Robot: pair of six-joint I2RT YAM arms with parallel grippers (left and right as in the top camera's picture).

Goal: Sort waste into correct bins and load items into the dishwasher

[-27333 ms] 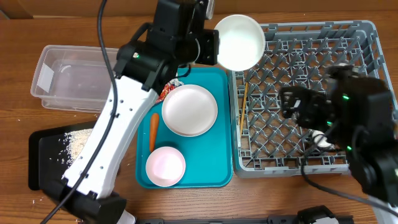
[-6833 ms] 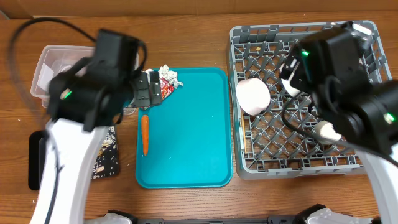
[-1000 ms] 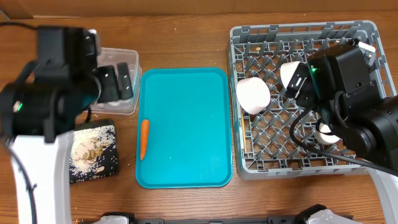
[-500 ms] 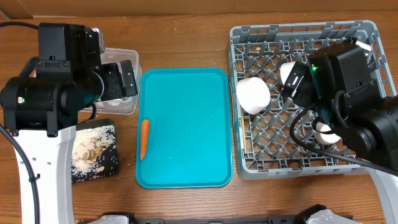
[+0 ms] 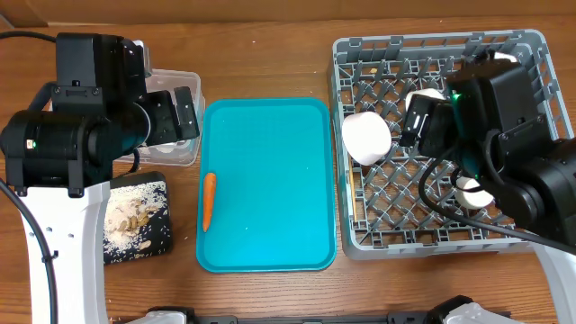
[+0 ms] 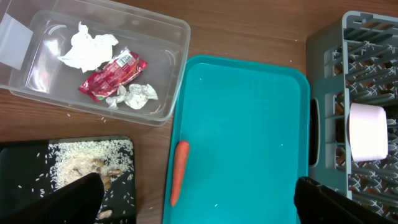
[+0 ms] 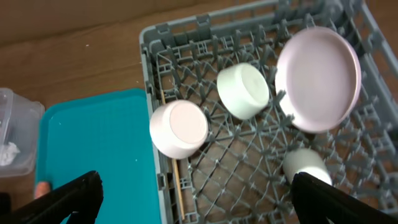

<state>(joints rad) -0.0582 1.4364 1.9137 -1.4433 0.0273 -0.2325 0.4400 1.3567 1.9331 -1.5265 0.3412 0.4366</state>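
Observation:
Crumpled white paper (image 6: 93, 46), a red wrapper (image 6: 112, 71) and silver foil (image 6: 138, 95) lie in the clear tub (image 6: 43, 68). Pale crumbs (image 6: 81, 168) cover the black tray (image 6: 25, 168). My left gripper (image 5: 171, 117) hangs open and empty above the tub's near side. In the grey dish rack (image 7: 186, 31) sit two white bowls (image 7: 179, 129) (image 7: 244, 90), a pink plate (image 7: 318, 78) on edge and a small white cup (image 7: 303, 165). High over the rack's middle, my right gripper (image 5: 421, 129) is open and holds nothing.
The teal tray (image 5: 270, 180) lies between tub and rack, with only an orange carrot (image 5: 208, 200) at its left edge. A thin wooden stick (image 7: 168, 143) lies along the rack's left side. Bare wooden table surrounds everything.
My left arm has shifted slightly right beside the tub and then held still. My right arm has drifted a little left, covering more of the bowl beneath it.

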